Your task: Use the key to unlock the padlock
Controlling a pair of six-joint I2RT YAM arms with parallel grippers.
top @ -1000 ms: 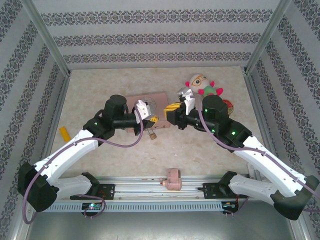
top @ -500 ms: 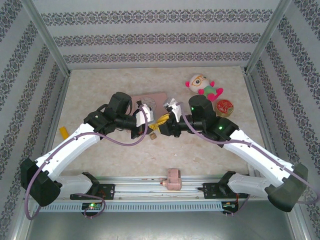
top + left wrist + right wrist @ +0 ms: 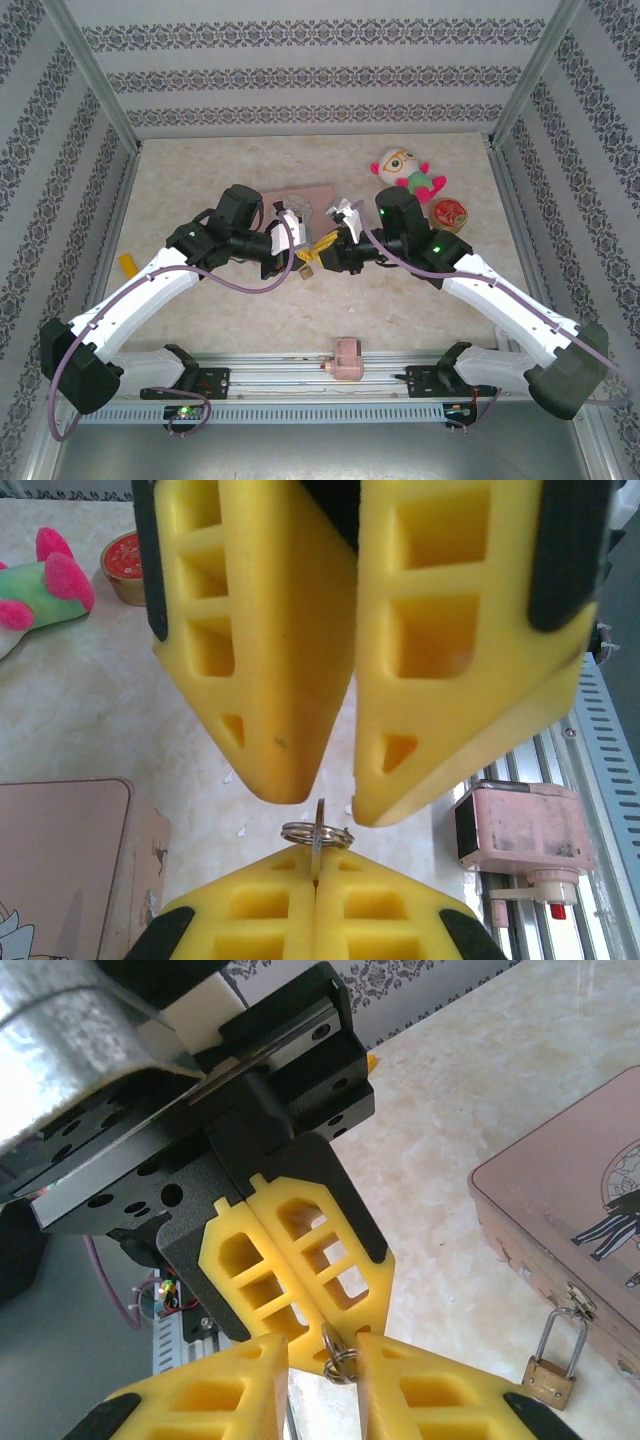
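The left gripper (image 3: 316,858) has its yellow fingers (image 3: 250,910) pressed together on the key (image 3: 319,818), which stands out of the fingertips with its key ring (image 3: 295,831) lying just at them. The right gripper (image 3: 322,1350) faces it tip to tip. Its fingers (image 3: 200,1400) are a little spread, one on each side of the key and the ring, and I cannot tell whether they already press on the metal. This meeting happens above the middle of the tabletop (image 3: 200,180), just in front of the pink tin (image 3: 310,195). The padlock (image 3: 552,1380) lies on the tabletop against the near side of this tin, its shackle reaching up to the small clasp on the tin's wall, and it is apart from both grippers. One second ago the right gripper was more to the right and well apart from the left one, with its wrist close to the plush toy (image 3: 403,170) and partly covering the red round tin (image 3: 449,213). Now it has come to the left, the red tin is free to see, and the two pairs of fingertips are together. The left arm has turned only a little toward it. The padlock, the pink tin, the yellow block (image 3: 128,265) near the left edge and the pink object (image 3: 347,358) at the near edge are in the same places as before.
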